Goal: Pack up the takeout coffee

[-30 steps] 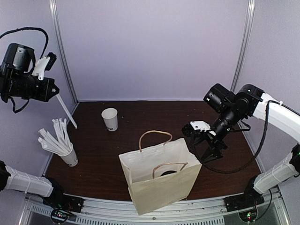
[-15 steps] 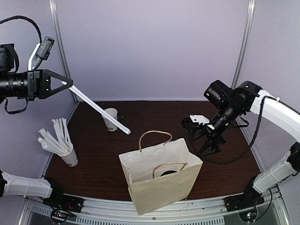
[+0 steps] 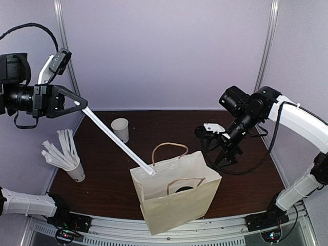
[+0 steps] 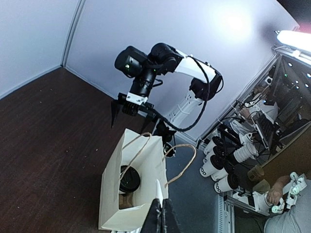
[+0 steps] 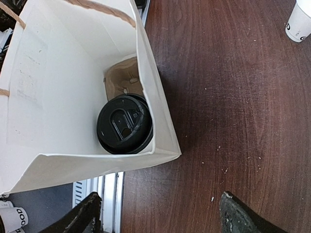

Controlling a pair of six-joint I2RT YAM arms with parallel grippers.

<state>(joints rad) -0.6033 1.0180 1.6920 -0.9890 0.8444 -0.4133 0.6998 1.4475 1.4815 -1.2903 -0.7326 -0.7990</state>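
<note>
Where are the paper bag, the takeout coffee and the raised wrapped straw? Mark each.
paper bag (image 3: 177, 205): top external view, its front face.
takeout coffee (image 5: 124, 124): right wrist view, centre of its black lid.
wrapped straw (image 3: 118, 141): top external view, middle of its length.

Top camera high at six o'clock, facing twelve o'clock over the table, left wrist view from ten o'clock, distant, right wrist view from three o'clock, close overhead, all sharing the paper bag.

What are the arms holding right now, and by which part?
The left jaws pinch a white wrapped straw by one end; the right jaws hold nothing.
</note>
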